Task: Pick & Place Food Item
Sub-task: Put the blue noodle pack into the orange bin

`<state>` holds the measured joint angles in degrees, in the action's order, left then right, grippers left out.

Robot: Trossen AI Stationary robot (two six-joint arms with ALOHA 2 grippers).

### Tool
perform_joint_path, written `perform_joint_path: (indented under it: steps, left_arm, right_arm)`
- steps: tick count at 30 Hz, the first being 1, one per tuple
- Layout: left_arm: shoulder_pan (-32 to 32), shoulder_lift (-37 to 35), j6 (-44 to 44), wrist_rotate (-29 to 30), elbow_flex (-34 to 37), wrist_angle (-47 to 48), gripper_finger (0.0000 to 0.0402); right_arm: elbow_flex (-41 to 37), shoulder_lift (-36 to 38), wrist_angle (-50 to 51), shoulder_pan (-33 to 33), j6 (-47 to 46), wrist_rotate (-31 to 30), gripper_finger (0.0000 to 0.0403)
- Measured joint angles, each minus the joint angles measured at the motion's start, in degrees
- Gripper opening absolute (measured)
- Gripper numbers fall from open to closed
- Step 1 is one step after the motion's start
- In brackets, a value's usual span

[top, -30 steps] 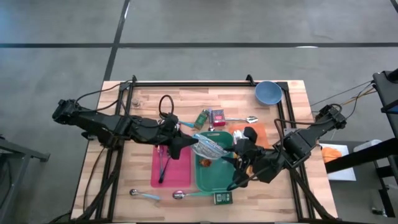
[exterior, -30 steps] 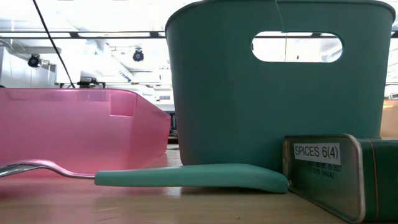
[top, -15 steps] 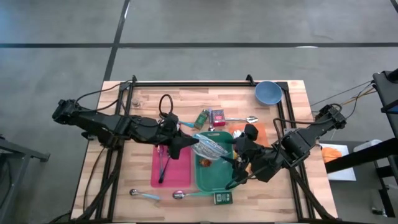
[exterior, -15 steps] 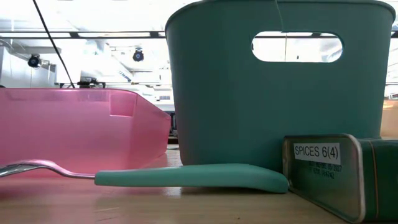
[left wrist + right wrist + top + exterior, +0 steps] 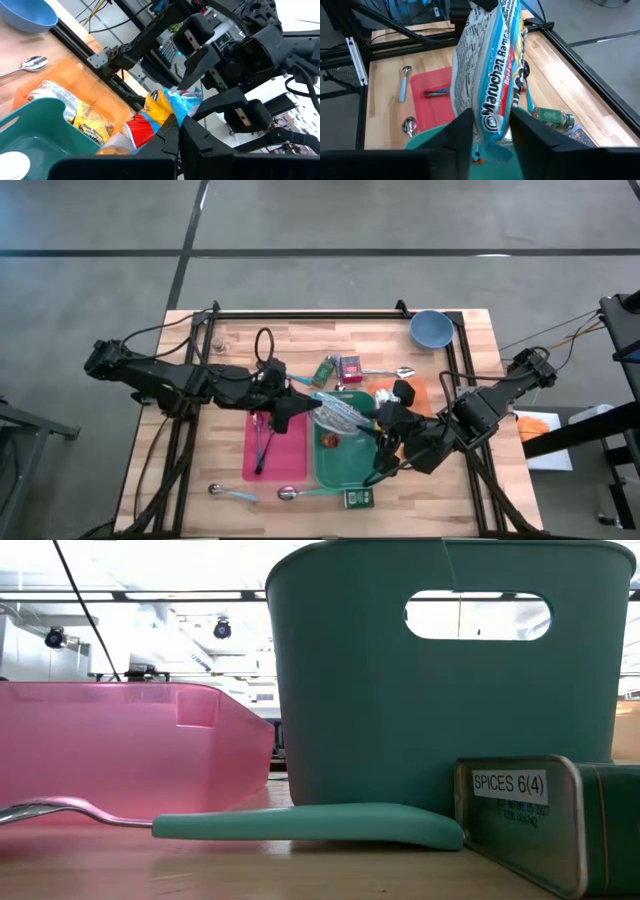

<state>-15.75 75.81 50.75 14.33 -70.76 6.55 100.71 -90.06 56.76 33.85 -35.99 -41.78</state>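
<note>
A ramen packet [image 5: 337, 416] in white, blue and yellow hangs in the air over the green bin [image 5: 345, 465], between my two grippers. My left gripper [image 5: 303, 405] reaches in from the table's left and is shut on one end of the packet [image 5: 165, 107]. My right gripper [image 5: 383, 428] comes from the right; in its wrist view the packet [image 5: 490, 70] stretches away from between its two fingers. The grippers do not show in the low view. My left gripper pinches the packet's crimped blue and yellow end [image 5: 174, 111] between its two fingers. The fingers come nearly level from the table's left. The packet is lifted clear above the green bin. My right gripper has the packet's other end [image 5: 492, 127] between its two fingers [image 5: 462, 132], one on each side. They slant down from the table's right. The crimped edge [image 5: 492, 150] sticks out behind the fingers. The packet is clear of the bin.
A pink tray [image 5: 290, 455] with utensils lies left of the green bin. An orange tray [image 5: 418, 390] with more packets, a blue bowl [image 5: 430, 328] and small packs [image 5: 350, 367] lie farther back. Spoons [image 5: 230, 492] and a spice tin [image 5: 358, 498] lie near the front edge.
My right gripper is closing its fingers on the packet's end. Both arms have stayed in place, and the packet still hangs over the green bin.
</note>
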Motion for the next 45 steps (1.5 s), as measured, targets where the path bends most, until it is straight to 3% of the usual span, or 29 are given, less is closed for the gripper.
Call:
perform_joint_path:
  steps: [8, 18, 22, 36, 45]
  left_arm:
    - [0.04, 0.00, -0.90, -0.44, 0.00, -0.99, 0.0000]
    - [0.04, 0.00, 0.12, -0.44, 0.00, -1.21, 0.0012]
    - [0.04, 0.00, 0.21, -0.65, 0.00, -1.25, 0.0051]
    - [0.04, 0.00, 1.76, -3.06, 0.00, -1.23, 0.0256]
    - [0.04, -0.03, 3.31, -3.08, 0.00, 0.34, 0.0309]
  right_arm:
    - [0.00, 0.00, 0.01, 0.00, 0.02, 0.24, 0.0016]
    - [0.80, 0.02, -0.02, 0.02, -0.25, 1.40, 0.0008]
    - [1.33, 0.10, 0.01, 0.01, -1.49, 1.53, 0.0008]
    - [1.95, 0.80, 0.03, -0.04, -3.89, 1.49, 0.0008]
    - [1.95, 2.03, 4.77, -0.02, -7.93, 1.48, 0.0007]
